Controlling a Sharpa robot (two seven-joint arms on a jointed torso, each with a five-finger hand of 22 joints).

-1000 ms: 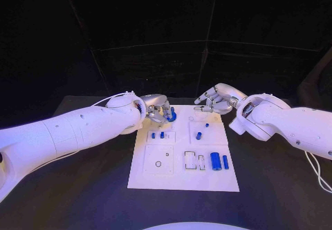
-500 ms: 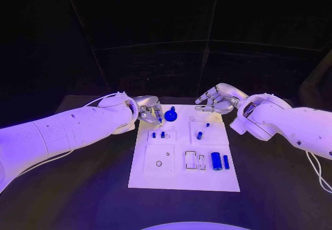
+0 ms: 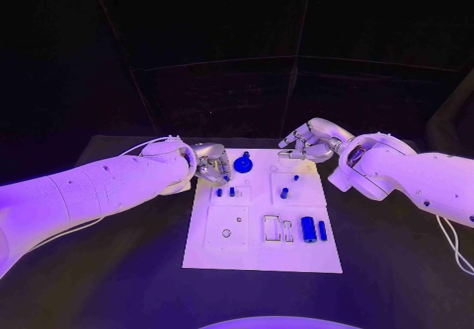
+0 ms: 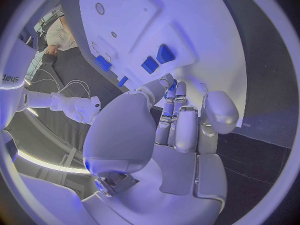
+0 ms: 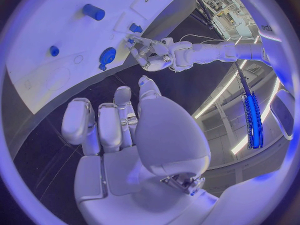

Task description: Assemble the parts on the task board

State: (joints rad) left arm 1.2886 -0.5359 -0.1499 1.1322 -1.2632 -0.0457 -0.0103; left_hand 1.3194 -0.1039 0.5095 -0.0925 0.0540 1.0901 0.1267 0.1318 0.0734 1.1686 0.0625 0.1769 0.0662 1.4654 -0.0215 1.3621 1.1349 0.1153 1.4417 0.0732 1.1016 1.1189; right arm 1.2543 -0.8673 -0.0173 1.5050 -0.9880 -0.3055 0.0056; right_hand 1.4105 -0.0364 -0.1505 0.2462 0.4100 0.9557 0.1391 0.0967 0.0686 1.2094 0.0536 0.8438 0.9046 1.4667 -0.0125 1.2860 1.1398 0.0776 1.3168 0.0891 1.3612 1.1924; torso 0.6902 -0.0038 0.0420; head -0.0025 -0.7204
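A white task board (image 3: 262,257) lies on the black tabletop (image 3: 118,274). The left robot hand (image 3: 211,164), fingers curled and holding a small blue part, sits beside a round blue part (image 3: 243,164) at the board's far edge. The right robot hand (image 3: 306,145) hovers empty, fingers loosely spread, likely waiting.

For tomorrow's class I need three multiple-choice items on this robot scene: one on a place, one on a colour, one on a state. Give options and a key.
1. Where does the blue round part sit?
A. far end of the task board
B. near end
C. off the board

2. What colour are the two cylinders near the board's right edge?
A. red
B. blue
C. green

3. What is the left robot hand holding?
A. the round part
B. a cylinder
C. a small blue part

Key: 1 A, the part lies at the far end between the hands. 2 B, both show blue on white. 3 C, the hand sits beside the part with a small blue part in its fingers.
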